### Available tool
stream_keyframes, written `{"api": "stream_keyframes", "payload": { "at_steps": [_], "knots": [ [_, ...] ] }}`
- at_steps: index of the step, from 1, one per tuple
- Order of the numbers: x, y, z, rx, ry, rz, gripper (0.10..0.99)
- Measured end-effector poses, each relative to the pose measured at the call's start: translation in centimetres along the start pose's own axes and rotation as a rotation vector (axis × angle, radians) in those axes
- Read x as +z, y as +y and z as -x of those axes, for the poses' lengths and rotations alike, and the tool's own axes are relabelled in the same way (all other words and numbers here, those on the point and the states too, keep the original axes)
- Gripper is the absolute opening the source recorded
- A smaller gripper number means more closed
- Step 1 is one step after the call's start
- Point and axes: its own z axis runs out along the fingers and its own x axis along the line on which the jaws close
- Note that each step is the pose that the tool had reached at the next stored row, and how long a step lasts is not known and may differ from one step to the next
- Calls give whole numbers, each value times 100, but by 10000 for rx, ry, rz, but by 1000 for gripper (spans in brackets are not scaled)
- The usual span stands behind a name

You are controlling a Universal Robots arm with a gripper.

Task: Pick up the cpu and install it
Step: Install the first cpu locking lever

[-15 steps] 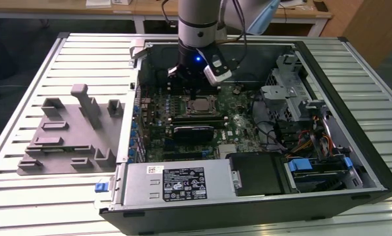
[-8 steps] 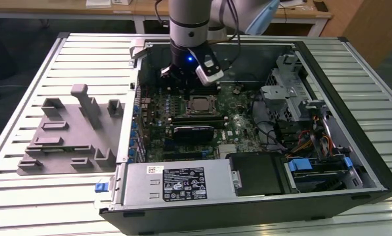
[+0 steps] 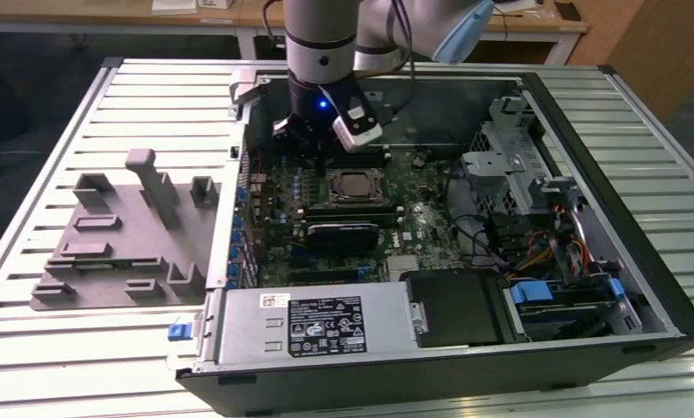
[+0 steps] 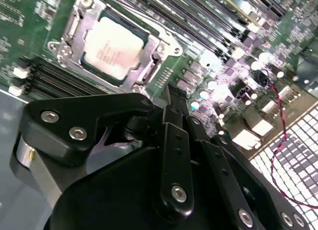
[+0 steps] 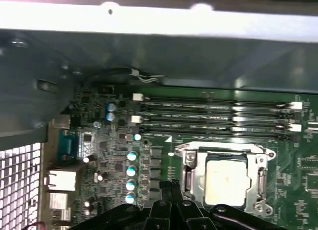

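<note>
The cpu is a silver-grey square lying flat inside the metal socket frame on the green motherboard, within the open computer case. Both wrist views look down on the cpu seated in that frame. My gripper hangs above the board toward the exterior view's left and far side of the socket, apart from the cpu. Its black fingers meet at their tips with nothing between them.
A grey plastic fixture block lies on the slatted table outside the case. Case walls ring the board. Memory slots run beside the socket. A power supply, drive cage and cables crowd the near and right sides.
</note>
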Motion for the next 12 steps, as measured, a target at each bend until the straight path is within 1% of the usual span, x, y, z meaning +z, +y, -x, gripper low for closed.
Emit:
{"api": "stream_keyframes", "payload": {
  "at_steps": [2,3,4,7,8,10,12],
  "knots": [
    [0,1,-27,-1,-3,83,106],
    [1,1,-38,-1,-7,150,106],
    [0,2,-45,-4,-11,259,106],
    [1,2,-59,-6,-30,717,106],
    [0,2,-60,-7,-34,812,106],
    [-4,3,-65,-6,-35,876,106],
    [-11,3,-66,-7,-39,904,106]
  ]
}}
